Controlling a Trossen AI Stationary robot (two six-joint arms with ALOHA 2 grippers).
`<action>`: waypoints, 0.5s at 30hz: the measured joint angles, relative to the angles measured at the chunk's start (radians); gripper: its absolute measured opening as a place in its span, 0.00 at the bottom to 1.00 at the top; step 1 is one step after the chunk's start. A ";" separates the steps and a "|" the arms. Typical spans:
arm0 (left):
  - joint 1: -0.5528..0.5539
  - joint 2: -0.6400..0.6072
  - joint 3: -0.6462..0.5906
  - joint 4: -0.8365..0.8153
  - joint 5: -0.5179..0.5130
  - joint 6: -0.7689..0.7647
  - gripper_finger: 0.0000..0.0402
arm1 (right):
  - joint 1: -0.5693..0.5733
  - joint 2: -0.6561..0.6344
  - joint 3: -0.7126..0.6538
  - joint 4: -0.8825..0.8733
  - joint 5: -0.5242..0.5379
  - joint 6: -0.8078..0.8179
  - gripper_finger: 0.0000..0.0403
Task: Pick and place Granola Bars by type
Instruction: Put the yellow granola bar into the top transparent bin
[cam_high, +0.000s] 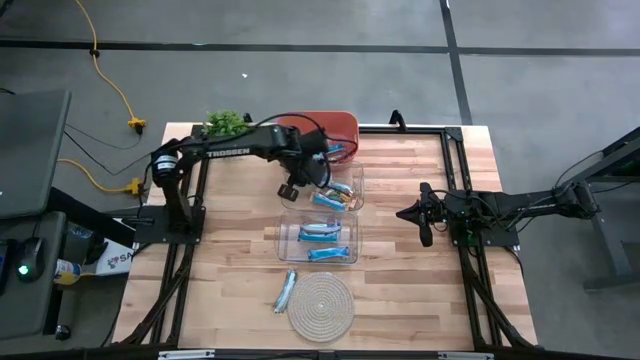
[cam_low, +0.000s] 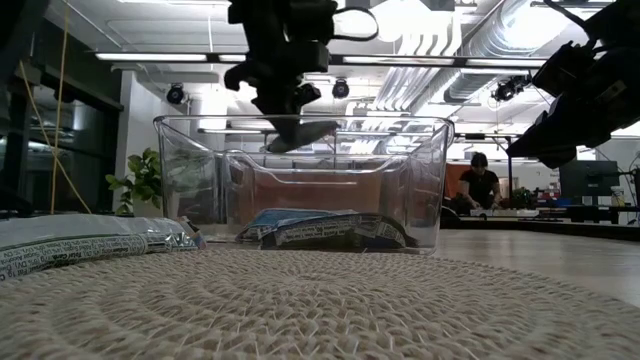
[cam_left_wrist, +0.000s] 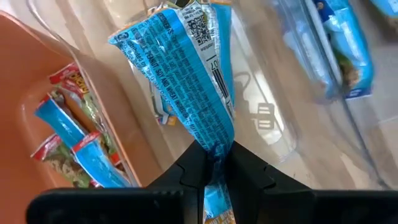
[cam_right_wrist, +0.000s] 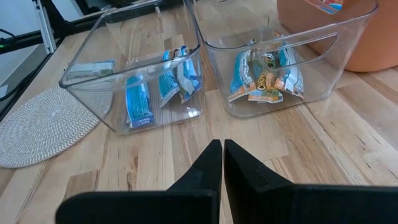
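Observation:
My left gripper (cam_high: 291, 189) hangs over the far clear bin (cam_high: 338, 190), shut on a light blue granola bar (cam_left_wrist: 186, 81). In the low view this bar (cam_low: 300, 133) sits just above the bin's rim. The far clear bin holds mixed blue and orange bars (cam_right_wrist: 267, 74). The near clear bin (cam_high: 320, 240) holds light blue bars (cam_right_wrist: 155, 90). An orange bin (cam_high: 330, 128) at the far edge holds more bars (cam_left_wrist: 68, 137). One blue bar lies flat on the table beside the coaster. My right gripper (cam_right_wrist: 222, 155) waits shut at the table's right side. My left gripper pinches one end of the blue bar's wrapper (cam_left_wrist: 214, 152) between its two fingers. The fingers point steeply down from above. The bar sticks out below the fingertips, tilted, lifted clear of the bins and the table.
A round woven rope coaster (cam_high: 320, 305) lies at the near edge. A green plant (cam_high: 226, 122) stands at the far left corner. The black frame rails (cam_high: 455, 170) run along the table's sides. Bare wood lies between the bins and my right arm.

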 joint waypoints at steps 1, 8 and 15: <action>0.000 0.007 0.000 0.006 0.000 0.005 0.11 | 0.000 0.000 0.000 0.000 0.000 0.000 0.00; 0.001 0.082 0.001 0.019 -0.019 0.005 0.11 | 0.000 0.000 0.000 0.000 0.000 0.000 0.00; 0.001 0.145 0.000 0.019 -0.022 -0.034 0.11 | 0.000 0.000 0.000 0.000 0.000 0.000 0.00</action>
